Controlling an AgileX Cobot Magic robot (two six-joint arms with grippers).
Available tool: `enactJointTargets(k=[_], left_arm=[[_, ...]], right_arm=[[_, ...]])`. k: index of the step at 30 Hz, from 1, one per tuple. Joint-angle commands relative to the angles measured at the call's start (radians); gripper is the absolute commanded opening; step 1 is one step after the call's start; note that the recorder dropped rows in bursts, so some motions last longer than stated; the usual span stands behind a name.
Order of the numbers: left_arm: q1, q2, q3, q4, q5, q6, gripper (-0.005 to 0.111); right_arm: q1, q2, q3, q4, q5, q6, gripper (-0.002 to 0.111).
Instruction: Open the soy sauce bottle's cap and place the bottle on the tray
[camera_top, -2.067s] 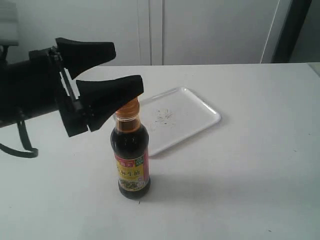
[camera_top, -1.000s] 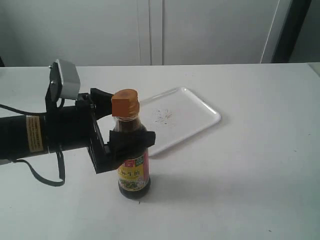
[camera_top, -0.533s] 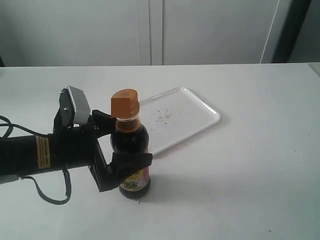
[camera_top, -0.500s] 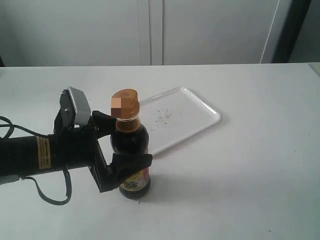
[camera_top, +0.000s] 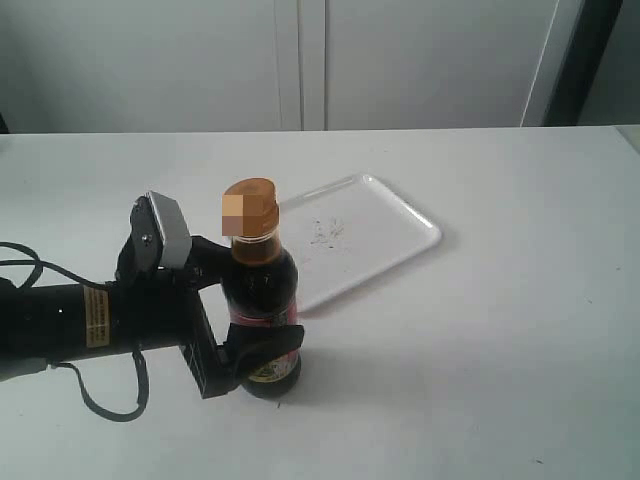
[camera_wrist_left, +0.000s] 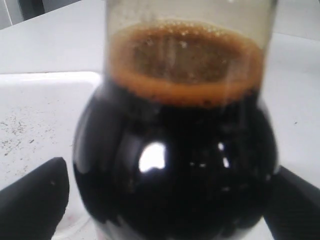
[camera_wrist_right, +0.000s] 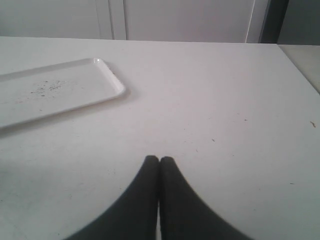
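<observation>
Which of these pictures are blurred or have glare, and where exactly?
Left wrist view: the small clear glass bottle of dark soy sauce fills the frame, out of focus, with a white glare spot. Exterior view: a pixelated patch covers part of the copper-orange plastic cap. Right wrist view: even light, flat white plastic tray sharp.

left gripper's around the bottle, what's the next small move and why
Probably close the left gripper on the soy sauce bottle. Its fingers stand open on either side of the bottle's lower body, and the cap is shut with the bottle on the table, so the bottle likely needs holding steady first.
</observation>
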Motion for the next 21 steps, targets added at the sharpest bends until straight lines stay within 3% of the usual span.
enactJointTargets(k=[1,3,7,9,21], left_arm=[[-0.004,-0.001,0.009,-0.003,-0.010,0.011,0.080],[-0.004,-0.001,0.009,-0.003,-0.010,0.011,0.063],[-0.004,-0.001,0.009,0.012,-0.010,0.011,0.016],[-0.004,-0.001,0.009,0.012,-0.010,0.022,0.000],[-0.004,-0.001,0.009,0.037,-0.010,0.038,0.000]], right_arm=[[-0.004,-0.006,0.002,0.000,-0.009,0.002,0.000],[-0.004,-0.006,0.002,0.000,-0.009,0.002,0.000],[-0.004,-0.006,0.002,0.000,-0.009,0.002,0.000],[-0.004,-0.006,0.002,0.000,-0.009,0.002,0.000],[-0.004,-0.006,0.002,0.000,-0.009,0.002,0.000]])
